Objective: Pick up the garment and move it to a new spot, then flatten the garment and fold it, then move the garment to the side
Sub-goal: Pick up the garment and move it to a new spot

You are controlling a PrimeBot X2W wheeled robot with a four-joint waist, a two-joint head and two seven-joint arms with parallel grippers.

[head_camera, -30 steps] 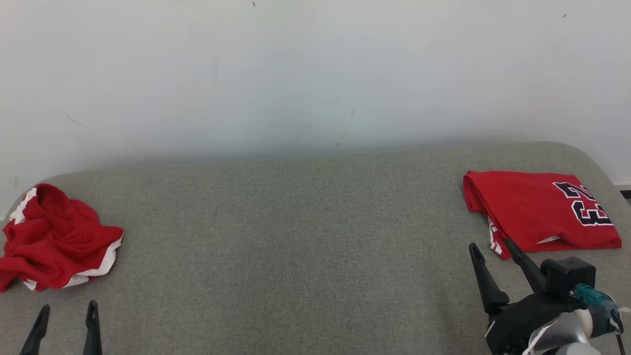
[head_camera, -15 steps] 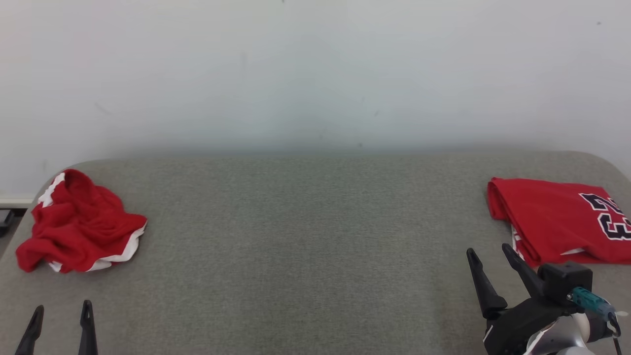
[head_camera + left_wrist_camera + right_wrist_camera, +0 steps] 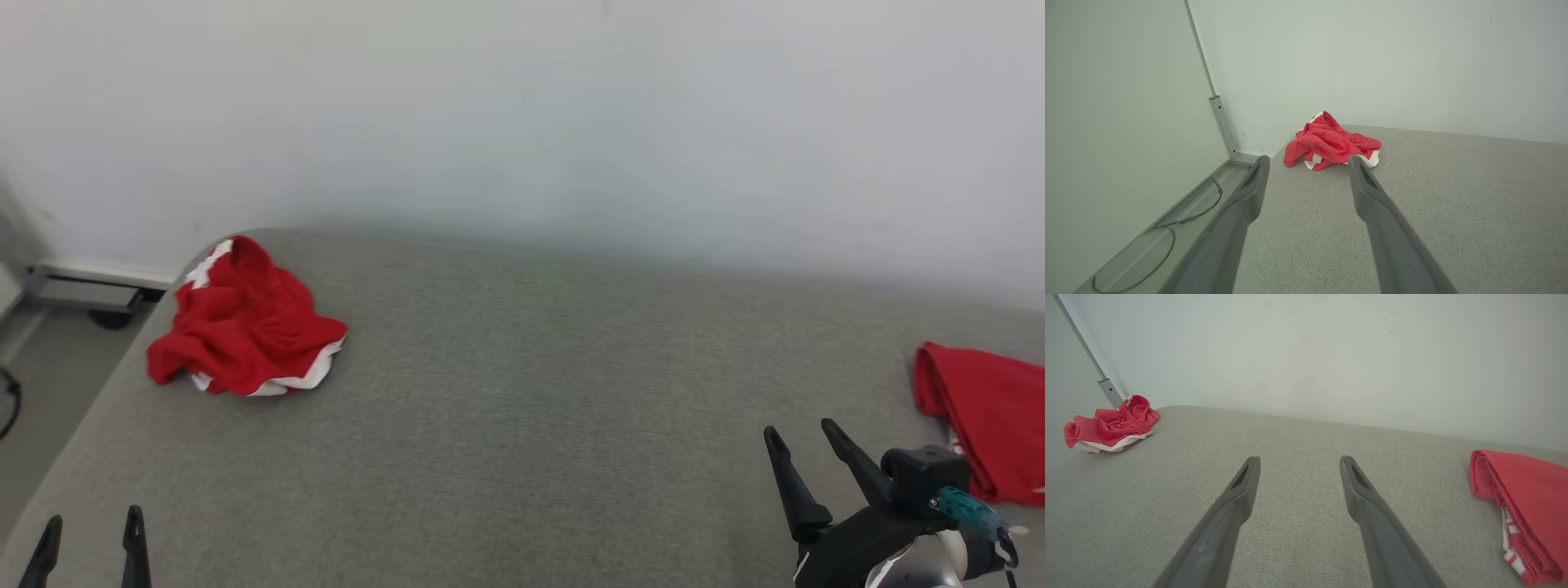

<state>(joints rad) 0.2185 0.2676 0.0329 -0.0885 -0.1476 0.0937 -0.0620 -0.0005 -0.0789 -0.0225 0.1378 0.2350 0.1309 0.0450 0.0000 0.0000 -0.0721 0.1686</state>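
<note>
A crumpled red garment (image 3: 245, 322) with white trim lies in a heap near the far left corner of the grey fabric surface (image 3: 522, 367). My left gripper (image 3: 91, 519) is at the lower left, well short of it, open and empty. In the left wrist view the garment (image 3: 1331, 143) lies ahead, beyond the left gripper (image 3: 1308, 160) and apart from its fingers. My right gripper (image 3: 799, 429) stands open and empty at the lower right. In the right wrist view the right gripper (image 3: 1299, 459) points at bare fabric, with the garment (image 3: 1110, 424) far off to the left.
A folded red jersey (image 3: 988, 416) lies at the right edge, close beside my right gripper, and its stacked layers (image 3: 1527, 498) show in the right wrist view. A white wall backs the surface. Left of the surface's edge are floor, a cable (image 3: 1163, 228) and a metal post (image 3: 1220, 122).
The camera has turned to the left, so the whole picture has shifted right. Both garments lie as before. Both grippers stay open.
</note>
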